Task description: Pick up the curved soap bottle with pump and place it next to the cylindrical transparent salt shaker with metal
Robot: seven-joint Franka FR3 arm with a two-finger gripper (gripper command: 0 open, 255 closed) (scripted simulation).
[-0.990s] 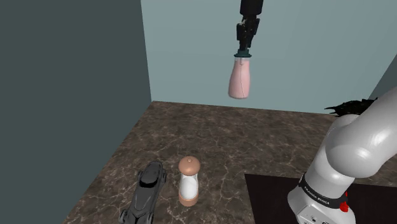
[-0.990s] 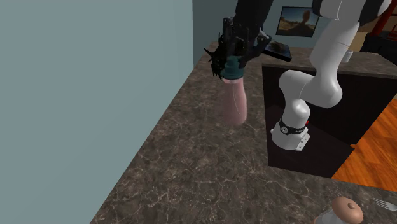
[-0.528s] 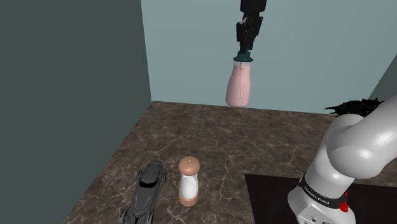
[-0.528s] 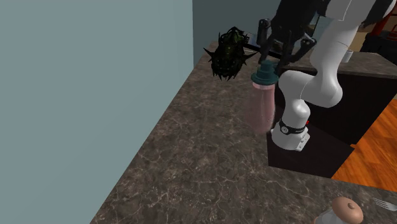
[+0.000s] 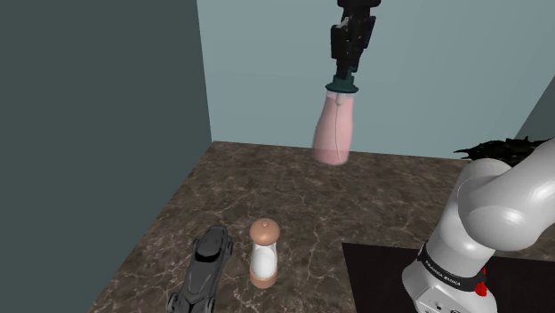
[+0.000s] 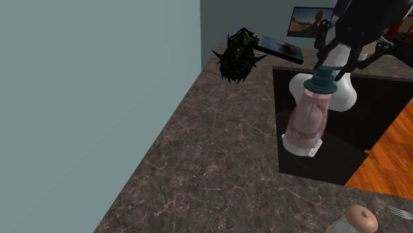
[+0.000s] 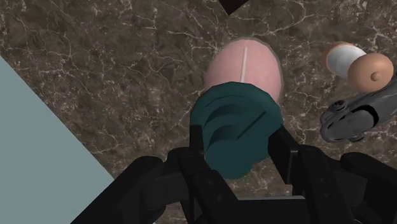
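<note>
A pink curved soap bottle [image 5: 333,133] with a dark teal pump top [image 5: 341,86] hangs in the air above the far part of the dark marble counter [image 5: 293,200]. My gripper [image 5: 344,76] is shut on the pump, with the bottle's body tilted a little below it. In the wrist view the black fingers [image 7: 198,145] clasp the teal pump [image 7: 238,127] from both sides, and the pink body [image 7: 245,67] points down at the counter. The salt shaker [image 5: 264,253], clear-bodied with a tan top, stands near the counter's front edge, well away from the bottle [image 6: 308,119].
A black toy car [image 5: 205,267] lies just left of the shaker [image 7: 356,63] in the shoulder view. A black spiky object [image 6: 237,56] and a framed picture [image 6: 278,45] sit near the wall. The stand [image 6: 318,159] borders the counter. Walls close the back and left.
The gripper has carried the bottle away from the wall toward the stand in the second exterior view, and slightly down. The bottle's body has swung. The grip stays on the pump.
</note>
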